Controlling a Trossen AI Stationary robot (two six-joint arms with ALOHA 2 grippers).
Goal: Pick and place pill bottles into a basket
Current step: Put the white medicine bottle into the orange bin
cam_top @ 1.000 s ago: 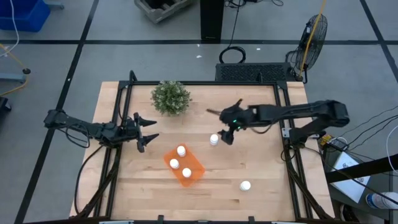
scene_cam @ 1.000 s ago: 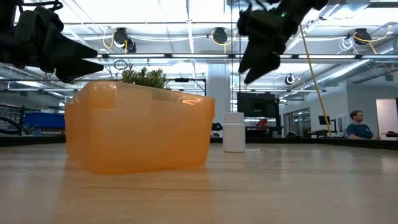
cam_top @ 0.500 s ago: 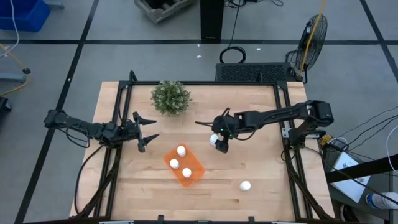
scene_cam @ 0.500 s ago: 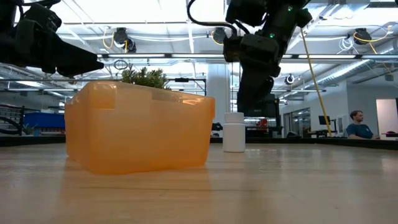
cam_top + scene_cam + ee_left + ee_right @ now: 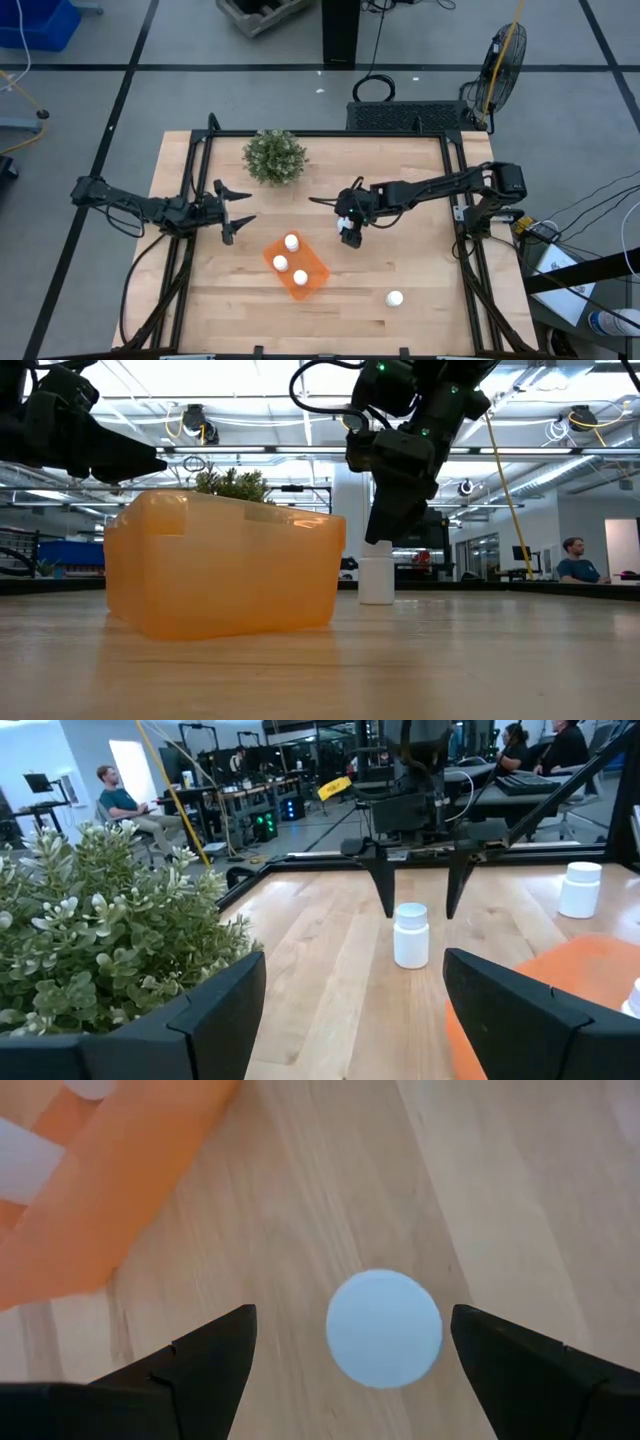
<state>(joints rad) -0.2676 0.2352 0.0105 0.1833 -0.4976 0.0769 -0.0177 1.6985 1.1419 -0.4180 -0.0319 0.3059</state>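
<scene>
The right claw [image 5: 347, 226] hangs spread wide directly above a standing pill bottle [image 5: 376, 579] near the centre of the high view, grasping nothing; the right wrist view shows the white cap [image 5: 384, 1328] between the two fingers, clear of both and somewhat nearer one. The orange basket [image 5: 296, 265] lies to the lower left of that bottle, apart from it, with three pill bottles [image 5: 291, 242] already inside. A fifth bottle [image 5: 394, 298] stands alone toward the lower right of the bench [image 5: 420, 260]. The left claw [image 5: 236, 209] waits released at the left of the frame, beside the green plant [image 5: 274, 157], holding nothing. Risks, as judged: the bottle is small, upright and light, so an off-centre descent could land a fingertip on the cap and tip it, after which it may roll across the bench. Closing too high would catch only the cap and could let the bottle slip during carriage. On transfer, the basket walls are shallow and three bottles already crowd it; a release from height could topple them or bounce the new one out.
</scene>
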